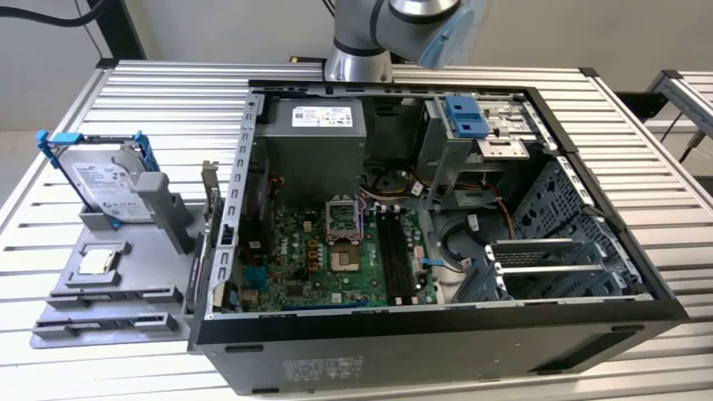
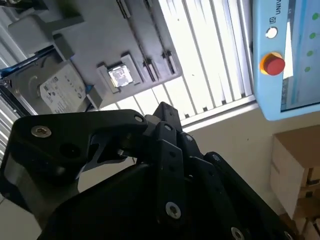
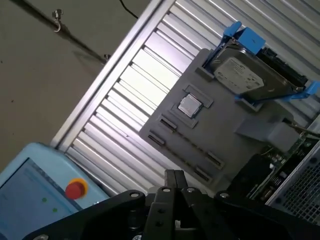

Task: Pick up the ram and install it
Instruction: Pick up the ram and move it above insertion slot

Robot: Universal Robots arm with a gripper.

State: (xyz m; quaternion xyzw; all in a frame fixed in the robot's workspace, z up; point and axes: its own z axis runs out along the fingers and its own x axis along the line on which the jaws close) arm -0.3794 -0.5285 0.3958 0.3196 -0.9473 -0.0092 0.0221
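Note:
My gripper [image 3: 174,176] [image 2: 164,111] is shut with nothing between its fingers. In both wrist views it hangs high over the table's edge, beyond the grey fixture tray [image 3: 220,145] [image 2: 95,30] and outside the case. The tray's [image 1: 78,288] long narrow slots hold the ram sticks. Inside the open computer case [image 1: 446,330] lies the motherboard [image 1: 295,267], with its long black slots [image 1: 393,251] beside the processor socket. The arm [image 1: 373,38] rises behind the case.
On the tray a silver hard drive [image 1: 106,180] [image 3: 247,75] [image 2: 60,92] leans in its blue frame, with a small square silver chip [image 1: 98,261] [image 3: 190,105] [image 2: 120,76] beside it. A blue pendant with a red button [image 2: 272,64] [image 3: 75,189] and a cardboard box [image 2: 295,170] lie off the table.

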